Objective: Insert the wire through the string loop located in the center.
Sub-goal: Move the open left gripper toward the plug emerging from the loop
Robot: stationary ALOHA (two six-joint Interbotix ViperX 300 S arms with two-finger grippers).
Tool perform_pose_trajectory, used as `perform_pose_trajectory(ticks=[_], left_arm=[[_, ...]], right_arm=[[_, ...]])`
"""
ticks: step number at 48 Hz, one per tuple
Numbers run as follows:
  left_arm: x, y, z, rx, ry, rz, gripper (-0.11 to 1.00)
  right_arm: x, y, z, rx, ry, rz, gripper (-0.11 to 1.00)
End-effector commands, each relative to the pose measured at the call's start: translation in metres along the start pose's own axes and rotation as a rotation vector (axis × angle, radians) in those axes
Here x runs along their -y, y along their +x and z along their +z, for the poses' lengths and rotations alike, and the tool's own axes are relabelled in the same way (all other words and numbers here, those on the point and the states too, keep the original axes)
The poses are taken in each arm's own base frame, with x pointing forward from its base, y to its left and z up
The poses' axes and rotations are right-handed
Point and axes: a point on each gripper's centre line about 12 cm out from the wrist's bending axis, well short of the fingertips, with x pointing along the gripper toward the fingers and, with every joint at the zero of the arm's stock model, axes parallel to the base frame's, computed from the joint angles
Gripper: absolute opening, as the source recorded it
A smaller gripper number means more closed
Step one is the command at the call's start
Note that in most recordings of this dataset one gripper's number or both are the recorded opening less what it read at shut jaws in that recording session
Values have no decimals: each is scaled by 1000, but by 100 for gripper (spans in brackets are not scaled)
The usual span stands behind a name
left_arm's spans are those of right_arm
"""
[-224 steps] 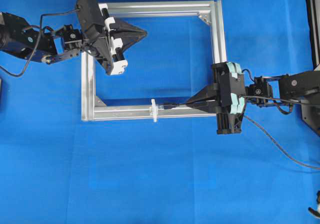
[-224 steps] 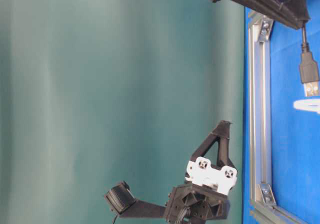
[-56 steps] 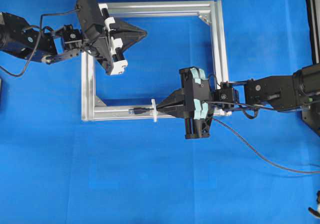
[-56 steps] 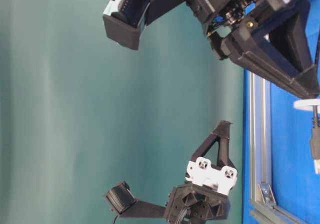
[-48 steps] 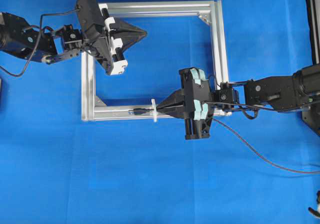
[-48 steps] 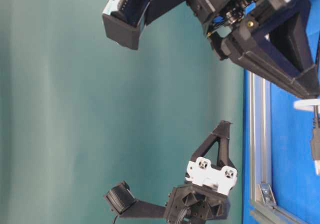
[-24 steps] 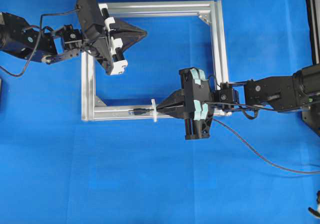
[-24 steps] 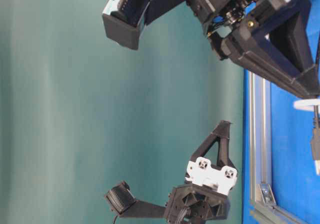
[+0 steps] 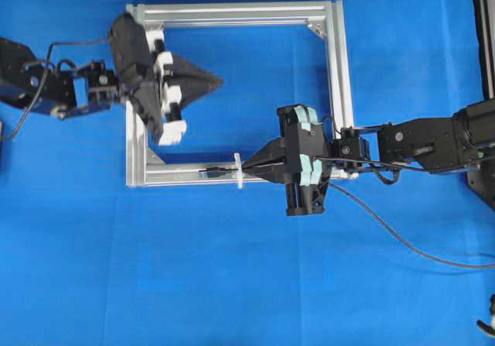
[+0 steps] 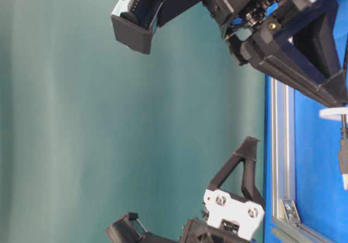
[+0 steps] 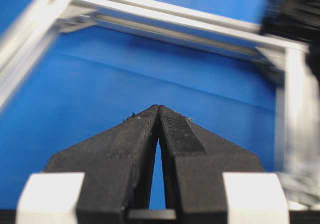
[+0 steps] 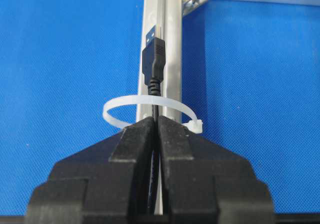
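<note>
My right gripper (image 12: 156, 121), ridged black plastic fingers pressed together, pinches the thin black wire (image 12: 154, 86) just behind the white string loop (image 12: 150, 108), a glossy thin ring standing across the grooved silver aluminium frame (image 9: 337, 67). The wire's dark moulded plug, metal-tipped, lies past the loop, over the frame's near bar. My left gripper (image 9: 215, 81), matte black wedge tips closed on nothing, hangs inside the frame beside its left bar, over the blue woven cloth (image 9: 232, 284).
</note>
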Motion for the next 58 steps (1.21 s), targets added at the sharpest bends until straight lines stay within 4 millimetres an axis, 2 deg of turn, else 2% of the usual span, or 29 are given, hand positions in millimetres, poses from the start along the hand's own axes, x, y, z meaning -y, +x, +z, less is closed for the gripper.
perform_pose_trajectory(ticks=[1, 18, 24, 55, 58], left_arm=[[17, -4, 8, 26, -8, -50, 0], [76, -18, -7, -16, -12, -213, 0], [89, -21, -10, -20, -3, -249, 0], [89, -19, -11, -48, 6, -244, 1], [89, -18, -12, -60, 4, -241, 3]], right_arm=[[-2, 0, 11, 36, -1, 7, -2], [-2, 0, 10, 35, -1, 7, -2], [-2, 0, 10, 35, -2, 7, -2], [-3, 0, 10, 34, -6, 9, -2], [-3, 0, 10, 34, -6, 9, -2]])
